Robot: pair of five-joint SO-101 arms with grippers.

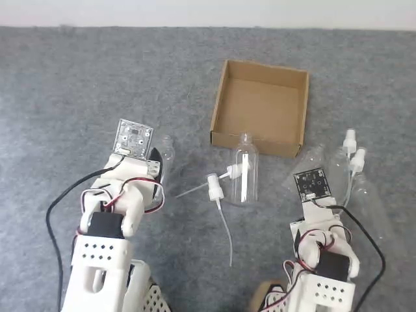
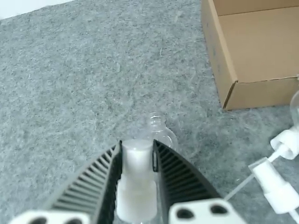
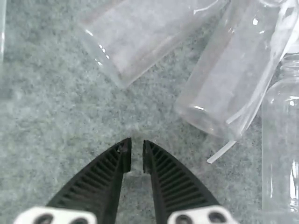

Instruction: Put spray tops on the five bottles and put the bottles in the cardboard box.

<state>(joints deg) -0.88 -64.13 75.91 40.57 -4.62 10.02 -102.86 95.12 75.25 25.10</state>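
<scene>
Left wrist view shows the left claw (image 2: 137, 145) clamped on a white spray top, short of one front corner of the cardboard box (image 2: 243, 56). Out from the box's other front corner, the right claw (image 3: 137, 150) is nearly closed and holds nothing, down at the table (image 3: 46, 116) beside lying bottles (image 3: 229, 84). A lone bottle (image 1: 245, 175) sits just before the box, with two loose spray tops (image 1: 215, 188) beside it.

Grey carpet (image 1: 97, 78) — pale wall (image 1: 195, 13) behind

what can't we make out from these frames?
High view: how many bottles lie at right; their clear bodies overlap.
High view: the held spray top, covered by the left arm.
Right wrist view: full length of those bottles, cut off by the edges.
</scene>
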